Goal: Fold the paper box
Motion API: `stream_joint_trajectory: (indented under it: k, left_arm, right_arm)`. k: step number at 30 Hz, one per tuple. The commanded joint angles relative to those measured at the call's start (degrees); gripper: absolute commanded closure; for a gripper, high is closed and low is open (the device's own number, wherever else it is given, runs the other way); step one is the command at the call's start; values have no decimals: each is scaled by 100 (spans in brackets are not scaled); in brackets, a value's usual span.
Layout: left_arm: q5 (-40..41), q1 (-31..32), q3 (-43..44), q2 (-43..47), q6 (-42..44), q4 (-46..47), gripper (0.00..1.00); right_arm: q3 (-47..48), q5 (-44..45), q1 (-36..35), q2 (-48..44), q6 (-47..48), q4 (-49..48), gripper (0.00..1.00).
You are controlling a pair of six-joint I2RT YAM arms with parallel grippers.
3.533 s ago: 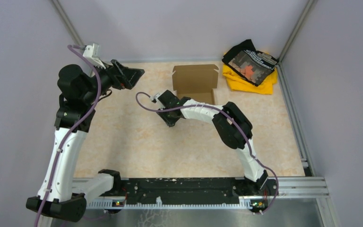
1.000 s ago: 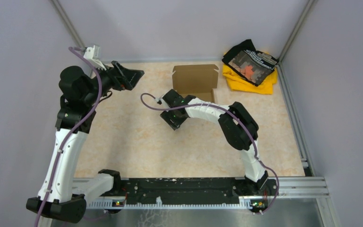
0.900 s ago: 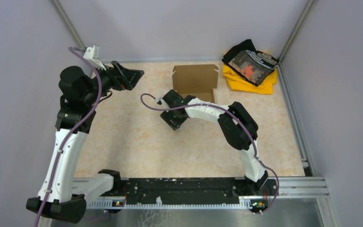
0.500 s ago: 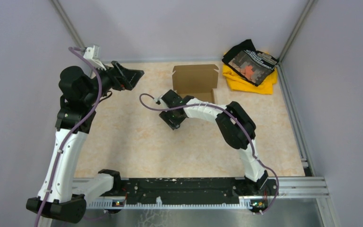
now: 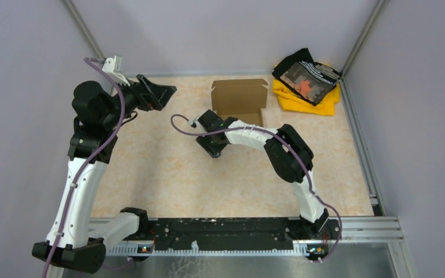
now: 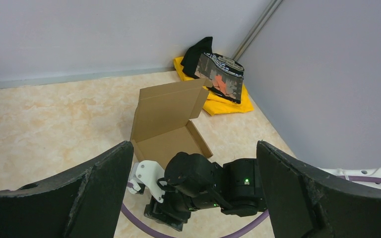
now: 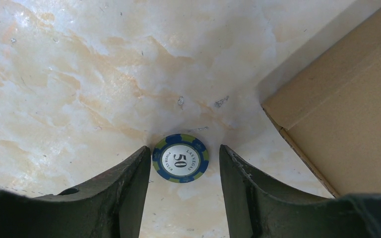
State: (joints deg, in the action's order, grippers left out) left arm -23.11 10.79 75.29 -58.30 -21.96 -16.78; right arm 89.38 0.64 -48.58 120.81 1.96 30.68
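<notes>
The paper box (image 5: 239,101) is plain brown cardboard at the back middle of the table, its lid standing upright and its tray open (image 6: 171,119). One box corner shows at the right of the right wrist view (image 7: 347,124). My right gripper (image 5: 213,147) points down at the table just left of the box's front. It is open (image 7: 184,148), its fingers astride a blue-and-green poker chip (image 7: 180,158) that lies flat on the table. The left finger almost touches the chip. My left gripper (image 5: 156,92) hangs high at the back left, wide open (image 6: 193,144) and empty.
A yellow and black cloth pile (image 5: 307,81) lies in the back right corner, right of the box (image 6: 218,82). Grey walls close in three sides. A metal rail (image 5: 362,156) runs along the table's right edge. A purple cable (image 5: 179,124) loops off my right wrist.
My right gripper's fingers have opened a little wider around the chip, and its wrist has shifted slightly left. The left arm and the box have not moved.
</notes>
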Motion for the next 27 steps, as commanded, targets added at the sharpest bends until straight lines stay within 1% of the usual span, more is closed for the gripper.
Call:
stream_joint_trajectory:
  k: [1,22,25,27]
  left_arm:
    - [-3,20,8,47,86,60,1]
    - [3,19,-85,95,69,97,1]
    - [5,16,-97,92,69,98,1]
    - [5,20,-94,104,69,98,1]
  right_arm:
    - [-98,-47,-31,-64,35,63,48]
    - [-465,34,-38,-234,-159,44,56]
    - [-462,26,-38,-241,-157,59,59]
    - [-459,8,-38,-243,-159,66,63]
